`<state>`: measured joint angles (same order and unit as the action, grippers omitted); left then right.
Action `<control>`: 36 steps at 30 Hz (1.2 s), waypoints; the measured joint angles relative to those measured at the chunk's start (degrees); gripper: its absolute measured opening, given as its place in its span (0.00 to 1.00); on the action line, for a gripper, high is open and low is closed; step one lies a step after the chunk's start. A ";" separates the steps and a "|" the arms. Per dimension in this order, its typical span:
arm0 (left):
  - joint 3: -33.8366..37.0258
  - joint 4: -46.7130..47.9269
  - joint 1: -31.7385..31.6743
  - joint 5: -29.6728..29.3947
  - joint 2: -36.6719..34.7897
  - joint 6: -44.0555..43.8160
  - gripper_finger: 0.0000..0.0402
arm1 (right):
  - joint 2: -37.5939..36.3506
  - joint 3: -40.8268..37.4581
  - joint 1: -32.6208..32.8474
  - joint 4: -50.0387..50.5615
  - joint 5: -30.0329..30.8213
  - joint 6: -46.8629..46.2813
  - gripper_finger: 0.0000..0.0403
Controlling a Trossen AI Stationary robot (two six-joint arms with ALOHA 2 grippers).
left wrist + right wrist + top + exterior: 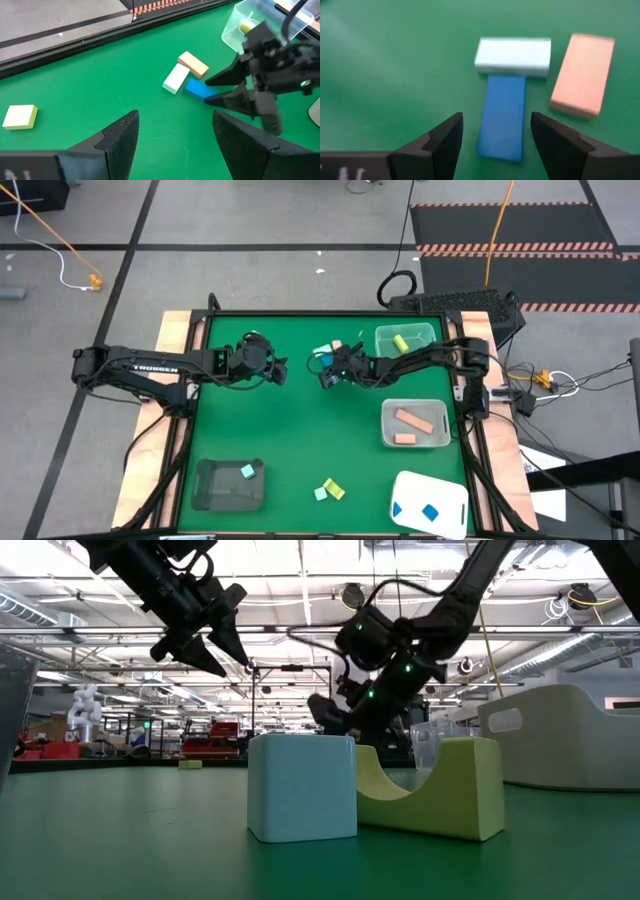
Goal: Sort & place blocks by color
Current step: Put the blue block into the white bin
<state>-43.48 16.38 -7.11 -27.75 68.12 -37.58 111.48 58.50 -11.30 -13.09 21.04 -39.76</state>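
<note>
Right claw (pixel 492 137) stands spread and empty, poised over the blue bar (pixel 502 116) at the upper middle of the high view. The bar lies flat on the bench (pixel 290 430), one end touching the mint bar (pixel 513 56); the tan-pink bar (pixel 583 75) lies just beside both. Left claw (pixel 172 137) hangs spread and empty, above the bench, left of that cluster.

Sorted so far, by the high view: a yellow block in the clear tray (pixel 404 340) at upper right, two tan-pink bars in the second clear tray (pixel 414 423), a mint cube in the dark tray (pixel 228 483) at lower left, two blue blocks on the white tray (pixel 430 502). A mint cube (pixel 302 787) and a yellow arch block (pixel 430 790) lie loose at lower centre.

Risks, as judged: the blue bar abuts the mint bar, so a closing claw could nudge or drag it along. The two arms work close together; a careless reach could bring them into contact.

Obscured: whether the right fingertips already touch the bench cannot be told
</note>
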 joint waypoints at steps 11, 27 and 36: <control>0.00 0.00 0.00 0.01 0.00 -0.09 0.63 | 3.72 0.17 0.25 -2.12 3.19 7.63 0.51; 0.00 -0.32 0.40 12.32 0.00 3.31 0.63 | -3.62 -0.28 1.10 2.73 -14.52 19.55 0.27; 0.00 -9.21 3.91 13.57 0.04 15.96 0.63 | -18.54 -0.12 2.92 7.20 -18.07 35.54 0.27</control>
<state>-43.48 7.17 -3.20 -14.19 68.16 -21.62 92.94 58.38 -8.38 -5.89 2.96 -4.22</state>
